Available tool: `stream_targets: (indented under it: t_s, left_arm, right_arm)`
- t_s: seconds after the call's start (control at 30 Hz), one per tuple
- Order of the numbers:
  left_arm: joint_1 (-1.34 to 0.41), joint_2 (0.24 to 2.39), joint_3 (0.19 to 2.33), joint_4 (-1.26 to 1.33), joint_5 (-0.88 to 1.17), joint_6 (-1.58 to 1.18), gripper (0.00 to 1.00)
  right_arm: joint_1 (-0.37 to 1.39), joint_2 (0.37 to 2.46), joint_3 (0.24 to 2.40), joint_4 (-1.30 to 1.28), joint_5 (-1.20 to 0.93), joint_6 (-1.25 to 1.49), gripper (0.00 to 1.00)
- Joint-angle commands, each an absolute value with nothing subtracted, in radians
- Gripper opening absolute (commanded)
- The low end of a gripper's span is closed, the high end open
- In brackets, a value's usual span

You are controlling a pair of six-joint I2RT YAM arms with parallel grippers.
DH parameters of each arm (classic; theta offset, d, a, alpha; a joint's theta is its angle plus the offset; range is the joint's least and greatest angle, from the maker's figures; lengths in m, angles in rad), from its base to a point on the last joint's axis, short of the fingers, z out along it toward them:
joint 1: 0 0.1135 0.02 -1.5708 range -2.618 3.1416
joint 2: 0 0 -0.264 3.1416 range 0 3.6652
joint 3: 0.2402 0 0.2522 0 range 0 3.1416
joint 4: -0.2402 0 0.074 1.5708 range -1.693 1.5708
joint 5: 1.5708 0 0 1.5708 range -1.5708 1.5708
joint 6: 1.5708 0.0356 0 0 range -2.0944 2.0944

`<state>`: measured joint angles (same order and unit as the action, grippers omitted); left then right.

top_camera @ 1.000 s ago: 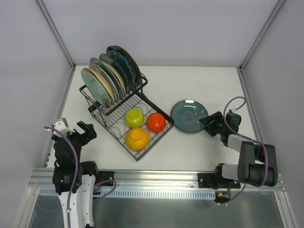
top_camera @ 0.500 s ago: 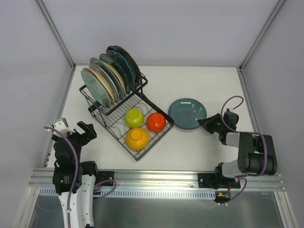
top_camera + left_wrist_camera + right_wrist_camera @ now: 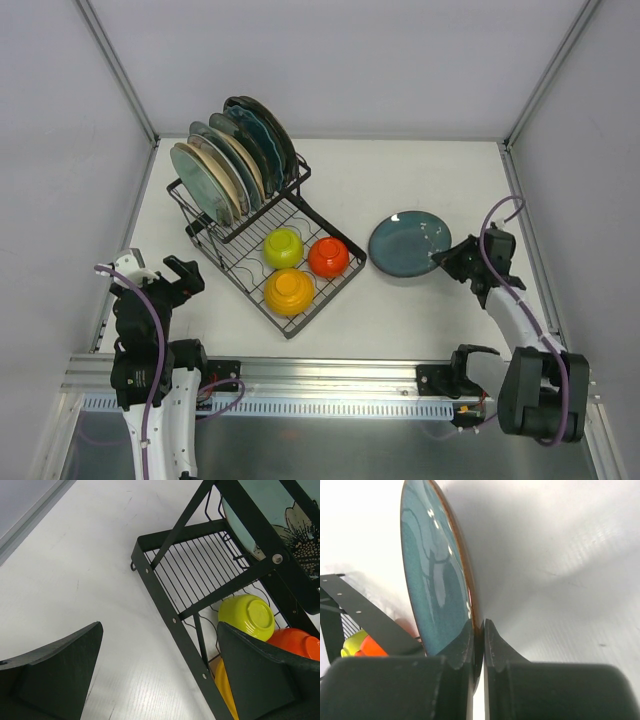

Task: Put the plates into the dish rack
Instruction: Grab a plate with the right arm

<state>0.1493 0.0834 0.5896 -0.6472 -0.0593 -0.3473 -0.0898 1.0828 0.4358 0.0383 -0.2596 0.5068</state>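
A dark teal plate point(image 3: 407, 244) is lifted a little off the table, right of the dish rack point(image 3: 243, 236). My right gripper point(image 3: 441, 260) is shut on its right rim; in the right wrist view the fingers point(image 3: 464, 645) pinch the plate point(image 3: 434, 575) edge. Several plates point(image 3: 230, 165) stand upright in the rack's raised slots. My left gripper point(image 3: 172, 281) is open near the table's left front, beside the rack's point(image 3: 165, 605) corner, with nothing between its fingers.
Yellow point(image 3: 283, 246), orange point(image 3: 289, 290) and red point(image 3: 328, 256) bowls sit in the rack's lower basket. Grey walls and metal frame posts bound the table on three sides. The arms' base rail point(image 3: 330, 380) runs along the near edge.
My right gripper has shut on the teal plate's rim and raised it, moving it slightly right. The right arm has straightened. The left arm has not moved.
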Motion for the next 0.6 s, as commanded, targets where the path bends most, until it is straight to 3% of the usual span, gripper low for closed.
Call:
stream_targets:
  t_s: [0.0, 0.33, 0.57]
  left_arm:
    - [0.14, 0.072, 0.583, -0.601, -0.035, -0.321, 0.99]
    - [0.133, 0.069, 0.583, -0.601, -0.038, -0.322, 0.99]
    - [0.133, 0.061, 0.581, -0.604, -0.043, -0.324, 0.99]
  right_arm:
    - [-0.089, 0.927, 0.595, -0.071, -0.221, 0.463, 0.01]
    - [-0.083, 0.741, 0.853, -0.331, -0.224, 0.374, 0.01]
    - [0.039, 0.669, 1.018, -0.458, -0.238, 0.334, 0.01]
